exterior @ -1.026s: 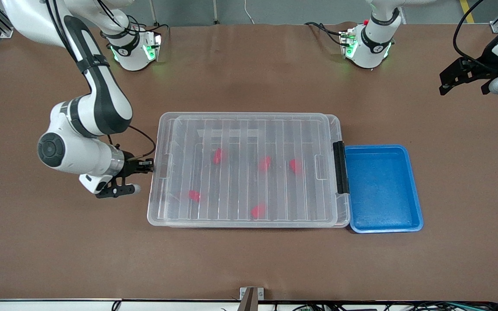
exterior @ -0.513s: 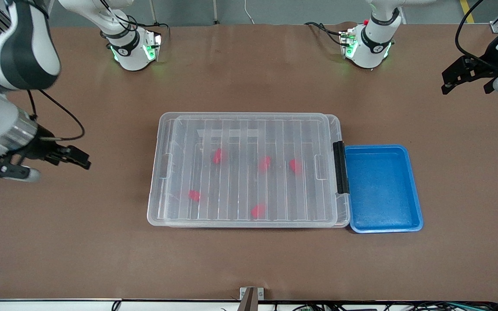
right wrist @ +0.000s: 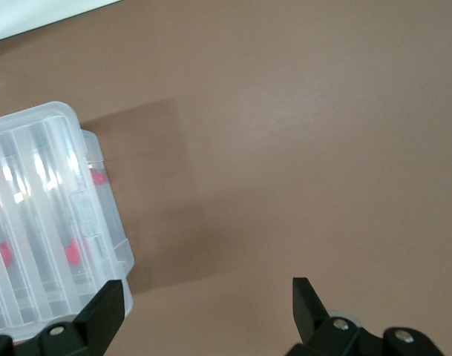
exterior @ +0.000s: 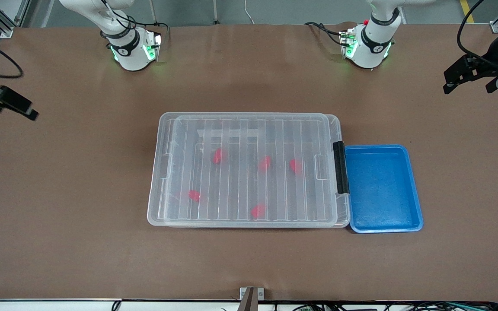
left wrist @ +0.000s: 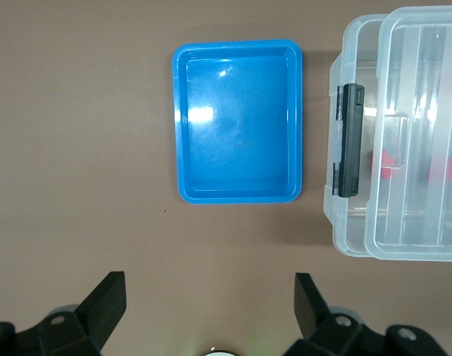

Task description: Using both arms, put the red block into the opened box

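The clear box (exterior: pixel 156 207) lies mid-table with its ribbed lid resting on top. Several red blocks (exterior: pixel 218 156) show through the lid, lying inside. A black clasp (exterior: pixel 340 167) sits on the short end beside the blue tray. My right gripper (exterior: pixel 13 106) hangs open and empty over the table's edge at the right arm's end. Its wrist view shows the box corner (right wrist: pixel 99 170), a red block (right wrist: pixel 75 252) and the open right gripper (right wrist: pixel 208 300). My left gripper (exterior: pixel 468 85) waits open and empty over the left arm's end, seen as the left gripper (left wrist: pixel 209 297) over bare table.
An empty blue tray (exterior: pixel 383 227) stands against the box's clasp end; the left wrist view shows the tray (left wrist: pixel 182 119) and clasp (left wrist: pixel 349 141). Both arm bases stand along the table's edge farthest from the front camera. Brown table surface surrounds the box.
My right gripper has left the box's short end and swung up and out to the table's edge at the right arm's end. The left gripper has barely shifted. Box and blocks are unmoved.
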`<state>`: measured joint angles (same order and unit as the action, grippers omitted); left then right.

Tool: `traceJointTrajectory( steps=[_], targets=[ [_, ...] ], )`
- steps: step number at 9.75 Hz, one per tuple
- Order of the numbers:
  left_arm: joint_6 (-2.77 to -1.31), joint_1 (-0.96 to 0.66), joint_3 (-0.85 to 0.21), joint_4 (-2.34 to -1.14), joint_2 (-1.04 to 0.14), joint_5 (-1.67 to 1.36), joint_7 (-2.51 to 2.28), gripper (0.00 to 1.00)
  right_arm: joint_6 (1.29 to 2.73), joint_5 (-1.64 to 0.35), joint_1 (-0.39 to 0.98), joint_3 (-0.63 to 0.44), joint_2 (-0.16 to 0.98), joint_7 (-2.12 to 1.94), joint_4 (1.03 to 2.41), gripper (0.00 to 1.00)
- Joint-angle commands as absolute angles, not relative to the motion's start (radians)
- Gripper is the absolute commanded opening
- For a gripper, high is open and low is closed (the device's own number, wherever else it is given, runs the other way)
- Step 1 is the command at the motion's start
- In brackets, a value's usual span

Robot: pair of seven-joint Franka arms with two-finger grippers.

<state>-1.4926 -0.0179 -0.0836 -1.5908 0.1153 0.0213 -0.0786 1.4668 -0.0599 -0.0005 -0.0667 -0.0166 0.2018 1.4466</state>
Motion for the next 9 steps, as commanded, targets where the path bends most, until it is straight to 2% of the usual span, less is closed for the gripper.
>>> traceJointTrajectory(
  steps=[1,4,9],
  targets=[
    [-1.471,-0.015,-0.083,-1.592,0.095,0.02,-0.06,1.0,1.445,-0.052,-0.083,-0.058,-0.029,0.115,1.44,1.0],
    [-1.465,-0.017,-0.083,-1.591,0.095,0.02,-0.06,1.0,1.44,0.006,-0.087,-0.055,-0.029,0.113,1.436,1.0],
    [-1.465,-0.015,-0.083,-1.589,0.094,0.02,-0.06,1.0,1.43,-0.011,-0.06,-0.063,-0.025,0.12,1.439,1.0]
  ],
)
